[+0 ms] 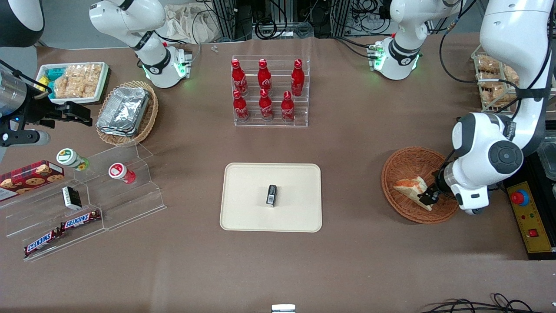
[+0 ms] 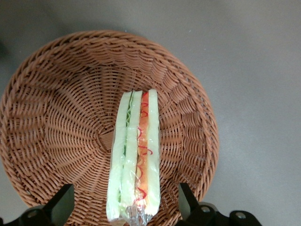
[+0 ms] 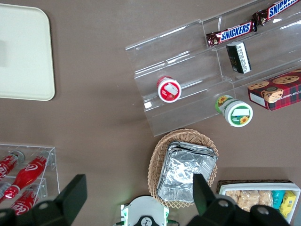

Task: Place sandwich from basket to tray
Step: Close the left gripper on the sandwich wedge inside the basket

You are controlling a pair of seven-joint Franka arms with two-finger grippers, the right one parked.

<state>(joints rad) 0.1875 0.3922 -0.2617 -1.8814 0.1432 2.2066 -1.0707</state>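
One cream tray [image 1: 243, 182] carries a small dark item too small to identify, while the basket [image 1: 404, 167] holds the sandwich [image 2: 135, 155], its tip cut off between the gripper [image 2: 124, 207]'s spread, non-touching fingers [image 2: 63, 202].

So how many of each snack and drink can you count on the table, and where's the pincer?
Red bottles: 6
Snickers bars: 2
Sandwich: 1
Cookie box: 1
Total: 10
The pincer is open, above the round basket with the sandwich.
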